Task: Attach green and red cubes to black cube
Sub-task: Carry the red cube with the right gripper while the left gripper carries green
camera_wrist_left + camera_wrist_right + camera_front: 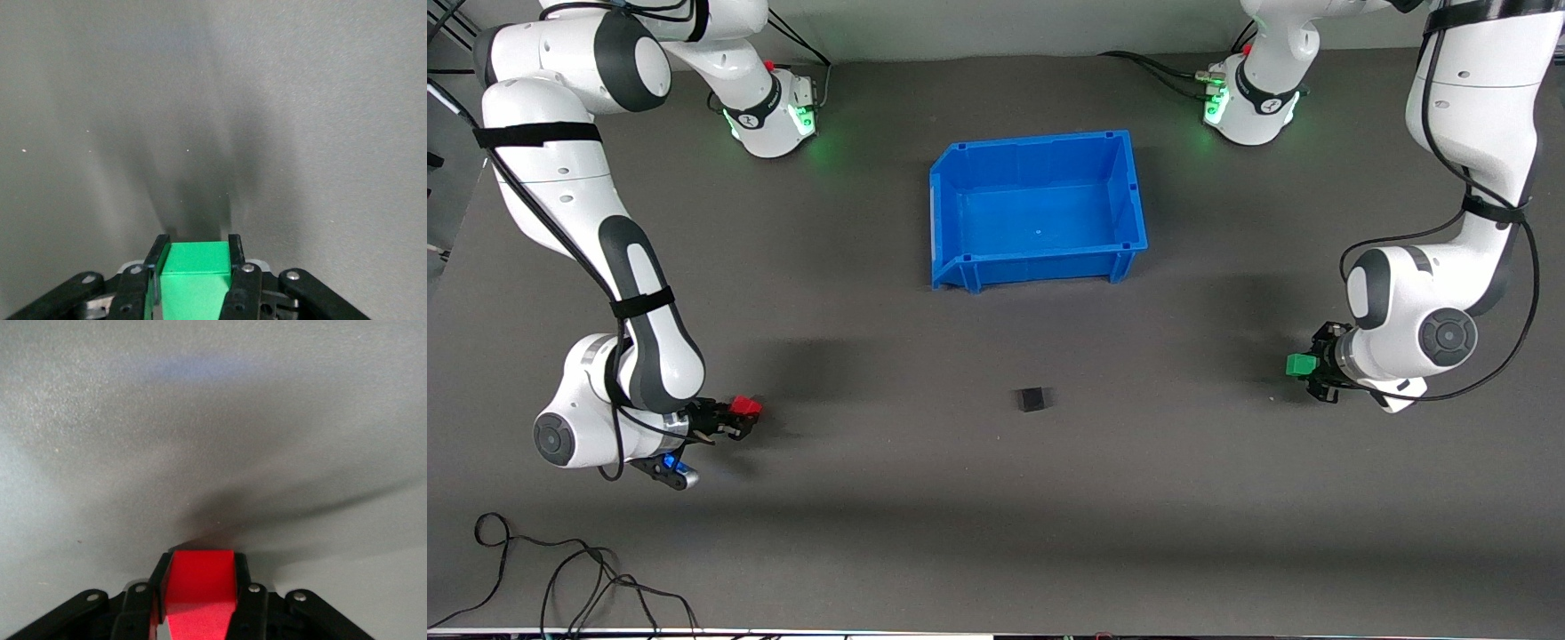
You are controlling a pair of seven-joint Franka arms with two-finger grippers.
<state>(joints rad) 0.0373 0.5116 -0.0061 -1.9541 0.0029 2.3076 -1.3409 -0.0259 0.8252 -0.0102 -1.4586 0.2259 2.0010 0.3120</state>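
On the table, midway between the arms: black cube, alone, nearer the front camera than the blue bin. Toward the right arm's end: right gripper clamped on the red cube, its fingers pressed to two faces, the cube's lower part cut off in the wrist view. Toward the left arm's end: left gripper clamped on the green cube likewise, fingers flanking it; whether either cube touches the table cannot be told.

Right pincer clamps the red cube above grey table.
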